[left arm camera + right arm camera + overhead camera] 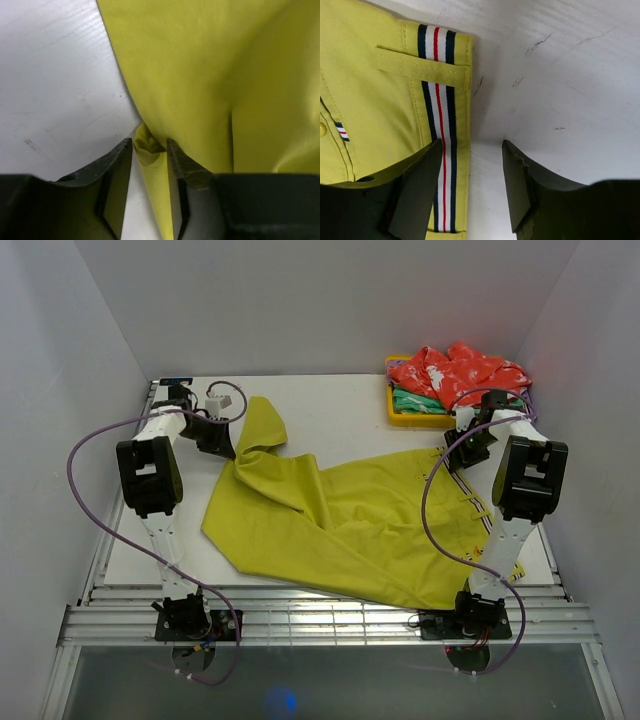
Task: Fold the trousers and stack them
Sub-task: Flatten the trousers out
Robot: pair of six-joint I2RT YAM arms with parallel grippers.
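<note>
The mustard yellow-green trousers [350,520] lie spread across the white table [330,400], legs to the left and waistband to the right. My left gripper [228,448] is at the far leg end. In the left wrist view the gripper [149,142] is closing on a puckered fold of the yellow cloth [200,65]. My right gripper [452,458] is at the waistband edge. In the right wrist view the gripper [472,145] is open, one finger over the striped lining strip [436,100], the other over bare table.
A yellow bin [400,418] at the back right holds a red patterned garment [455,370] on top of a green garment [415,400]. White walls enclose the table on three sides. A metal rail [330,625] runs along the near edge.
</note>
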